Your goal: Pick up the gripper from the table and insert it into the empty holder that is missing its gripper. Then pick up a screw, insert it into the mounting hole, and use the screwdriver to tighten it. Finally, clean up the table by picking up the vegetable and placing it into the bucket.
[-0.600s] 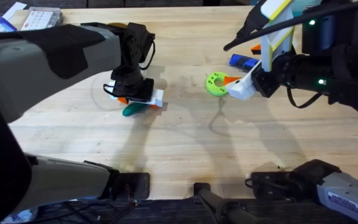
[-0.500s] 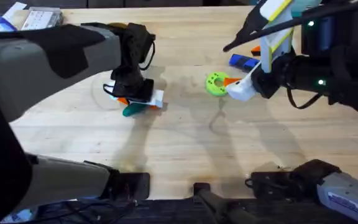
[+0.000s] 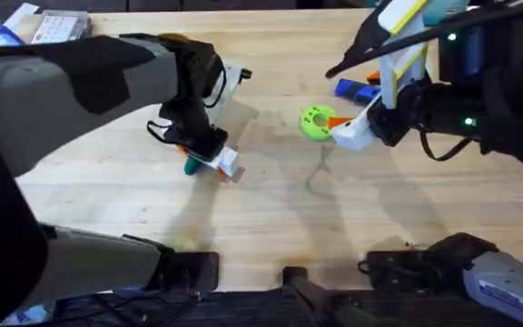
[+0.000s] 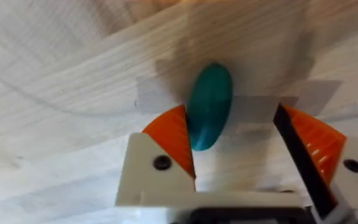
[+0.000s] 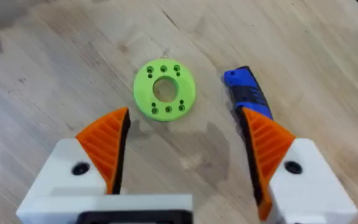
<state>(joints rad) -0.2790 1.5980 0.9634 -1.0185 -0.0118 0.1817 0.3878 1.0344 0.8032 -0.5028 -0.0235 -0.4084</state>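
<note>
Left wrist view: your left claw [image 4: 238, 155] straddles the vegetable [image 4: 209, 106], fingers spread, one pad touching, set to pinch; right claw [image 5: 185, 152] hovers spread.

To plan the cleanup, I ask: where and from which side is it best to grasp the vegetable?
Probably across the middle of the vegetable, from above. It lies flat on the table, smooth and oval, and the left hand already has one open finger on each side.
</note>
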